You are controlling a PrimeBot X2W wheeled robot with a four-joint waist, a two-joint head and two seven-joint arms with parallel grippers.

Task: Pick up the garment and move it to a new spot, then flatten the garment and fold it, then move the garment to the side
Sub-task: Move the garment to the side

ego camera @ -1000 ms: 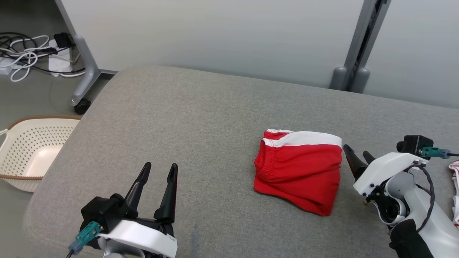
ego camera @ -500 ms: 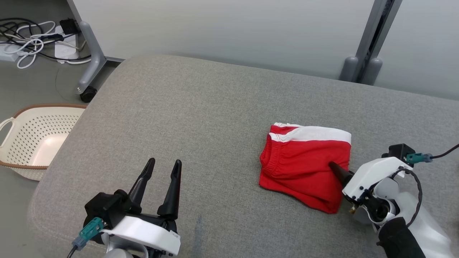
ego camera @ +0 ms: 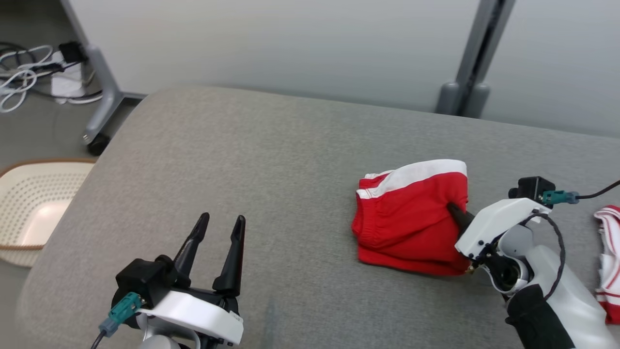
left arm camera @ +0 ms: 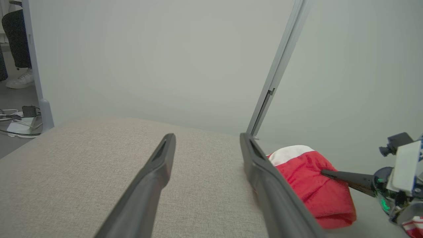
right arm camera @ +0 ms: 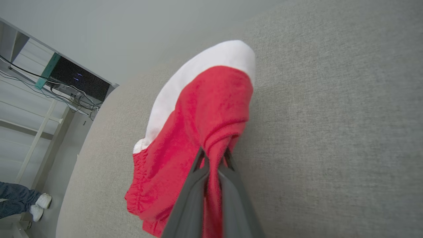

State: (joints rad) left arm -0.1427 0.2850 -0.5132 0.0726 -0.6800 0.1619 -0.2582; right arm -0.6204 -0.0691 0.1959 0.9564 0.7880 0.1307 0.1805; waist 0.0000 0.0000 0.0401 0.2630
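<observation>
A: Head view, biggest thing first: what lies before you?
B: You have the grey padded worktop (ego camera: 271,160). The red garment (ego camera: 407,223), white-banded, lies on its right part.
A: And your end effectors?
B: Your right end effector (ego camera: 454,211) pinches the garment's right edge, where the cloth is bunched. Your left end effector (ego camera: 222,218) hovers spread, well apart from it.

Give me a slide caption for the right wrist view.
Right gripper pinches a bunched fold of the red garment with a white band on the grey cushion.
</observation>
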